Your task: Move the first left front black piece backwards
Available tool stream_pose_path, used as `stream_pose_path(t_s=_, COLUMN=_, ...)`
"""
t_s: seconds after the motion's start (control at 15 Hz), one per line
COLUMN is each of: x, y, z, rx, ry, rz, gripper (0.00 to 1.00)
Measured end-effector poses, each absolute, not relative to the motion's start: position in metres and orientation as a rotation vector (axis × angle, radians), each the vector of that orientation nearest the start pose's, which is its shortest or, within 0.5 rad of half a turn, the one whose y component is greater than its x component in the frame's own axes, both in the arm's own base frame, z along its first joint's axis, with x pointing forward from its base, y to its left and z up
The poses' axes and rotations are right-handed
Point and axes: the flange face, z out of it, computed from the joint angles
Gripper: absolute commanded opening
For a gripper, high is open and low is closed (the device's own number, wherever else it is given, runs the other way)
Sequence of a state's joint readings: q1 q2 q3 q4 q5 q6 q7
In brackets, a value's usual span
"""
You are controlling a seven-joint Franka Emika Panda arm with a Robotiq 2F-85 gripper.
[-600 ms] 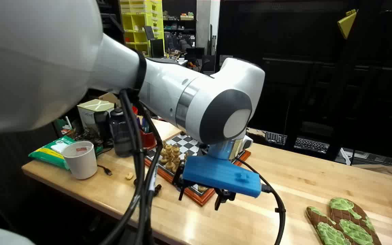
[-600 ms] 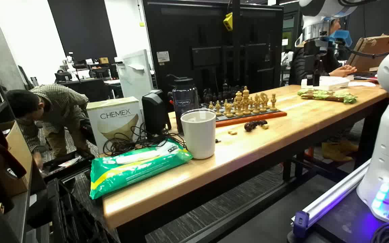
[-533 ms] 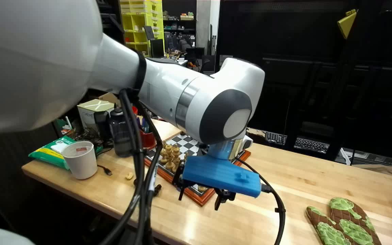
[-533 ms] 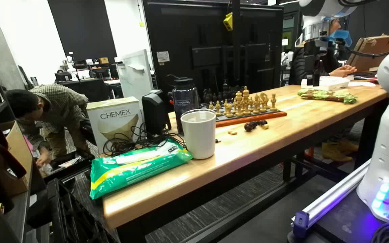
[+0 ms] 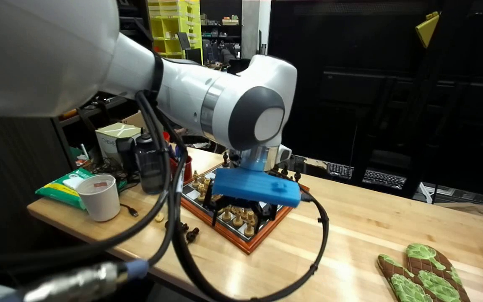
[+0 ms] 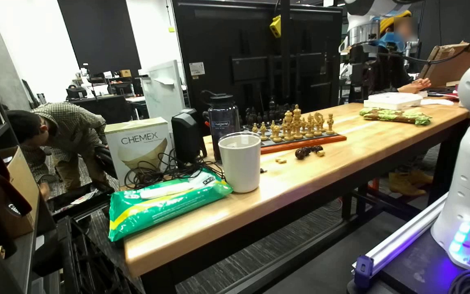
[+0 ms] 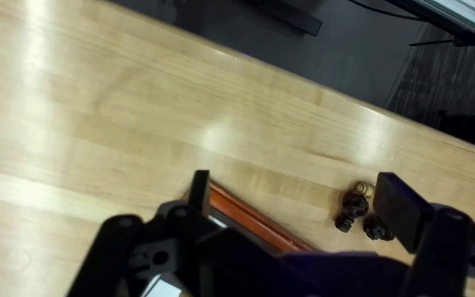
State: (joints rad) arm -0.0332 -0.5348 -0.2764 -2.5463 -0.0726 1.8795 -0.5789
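Observation:
The chessboard with a red-brown rim [image 5: 236, 239] lies on the table and shows in both exterior views [image 6: 304, 144]. Black pieces [image 5: 297, 176] stand along its far side; they also show in an exterior view [image 6: 273, 108], crowded together. I cannot tell which single piece the task means. Light wooden pieces [image 6: 296, 122] stand on the near side. My gripper [image 5: 236, 225] is open and empty, held above the board's near corner. In the wrist view my gripper [image 7: 299, 198] has its fingers wide apart, with the board's rim [image 7: 254, 218] and table below; no standing black piece shows there.
Loose black pieces [image 7: 355, 205] lie on the table beside the board. A white cup [image 5: 99, 197], a dark bottle [image 5: 149, 167], a green wipes pack [image 6: 169, 200] and an oven mitt [image 5: 426, 272] are on the table. The arm's cable [image 5: 321, 235] loops low.
The arm has moved up and left in an exterior view, back over the board. More light and black pieces now show there. The gripper stays open; the pieces have not visibly moved.

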Motion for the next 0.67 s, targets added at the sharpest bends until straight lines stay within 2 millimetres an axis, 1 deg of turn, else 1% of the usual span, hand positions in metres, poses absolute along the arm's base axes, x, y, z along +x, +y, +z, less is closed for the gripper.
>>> stream_pose_path(t_s=0.13, x=0.371, y=-0.093, z=0.442, rx=-2.987, ry=-0.576, rz=0.149, gripper=1.0)
stream_pose_path(t_s=0.33, x=0.413, y=-0.052, z=0.451, rx=-3.025, ry=-0.649, rz=0.113, gripper=1.0)
stream_pose_path(t_s=0.47, x=0.444, y=-0.025, z=0.453, rx=-3.061, ry=-0.661, rz=0.052, gripper=1.0)
stream_pose_path(t_s=0.67, x=0.487, y=0.011, z=0.448, rx=-3.105, ry=-0.64, rz=-0.044, gripper=1.0)
